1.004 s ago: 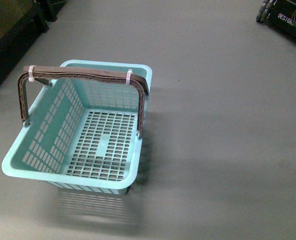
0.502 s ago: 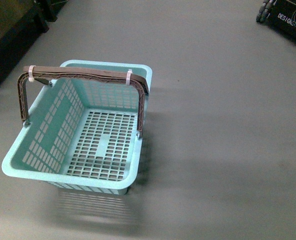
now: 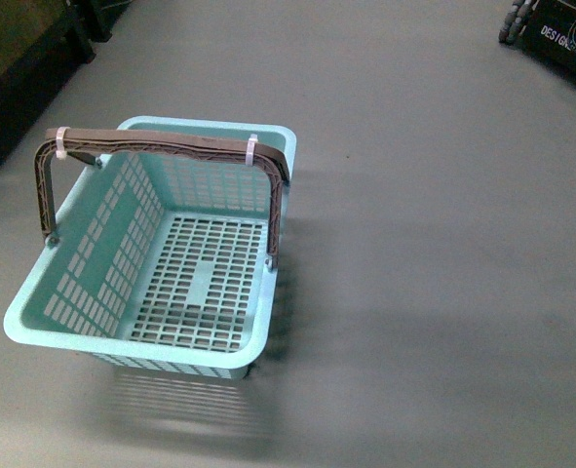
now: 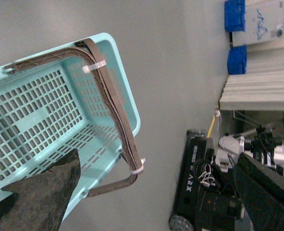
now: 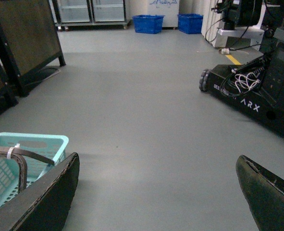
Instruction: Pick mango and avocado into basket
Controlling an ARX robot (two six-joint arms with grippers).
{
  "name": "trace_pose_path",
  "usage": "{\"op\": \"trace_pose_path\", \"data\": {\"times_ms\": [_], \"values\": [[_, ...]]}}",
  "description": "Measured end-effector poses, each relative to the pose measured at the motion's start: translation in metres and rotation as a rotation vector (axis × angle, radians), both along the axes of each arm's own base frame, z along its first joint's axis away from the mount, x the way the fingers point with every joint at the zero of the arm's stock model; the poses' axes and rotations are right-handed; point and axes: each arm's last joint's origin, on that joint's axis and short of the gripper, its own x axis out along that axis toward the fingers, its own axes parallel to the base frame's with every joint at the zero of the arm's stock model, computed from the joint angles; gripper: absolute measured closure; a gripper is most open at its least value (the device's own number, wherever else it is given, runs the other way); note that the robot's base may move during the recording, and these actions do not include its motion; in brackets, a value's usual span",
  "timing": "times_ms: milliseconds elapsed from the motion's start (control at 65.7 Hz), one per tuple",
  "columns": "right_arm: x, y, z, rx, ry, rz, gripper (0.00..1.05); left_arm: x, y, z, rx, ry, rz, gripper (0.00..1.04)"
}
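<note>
Teal basket: bare inside, hdl up.

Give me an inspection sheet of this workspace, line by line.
Surface: smooth grey floor.
Job's things: teal basket empty, handle raised; mango and avocado: nothing seen.
Clutter: nothing seen.
Grippers: left claw open; right claw open; both hold nothing.
Cables: white wires on a black wheeled ARX base.
Surroundings: blue crates, dark cabinet.
</note>
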Motion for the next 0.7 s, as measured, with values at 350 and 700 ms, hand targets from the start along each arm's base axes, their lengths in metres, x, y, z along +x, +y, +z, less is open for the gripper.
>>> {"op": "trace_pose_path", "data": {"times_ms": [350,700], "values": [[0.000,0.000,0.000,0.000,0.000,0.000,0.09,0.104,-0.070,-0.072,-0.025,0.209,-0.019,0.08],[0.000,0.000,0.000,0.000,0.000,0.000,0.09,0.171,-0.097,-0.115,-0.025,0.242,-0.009,0.08]]}}
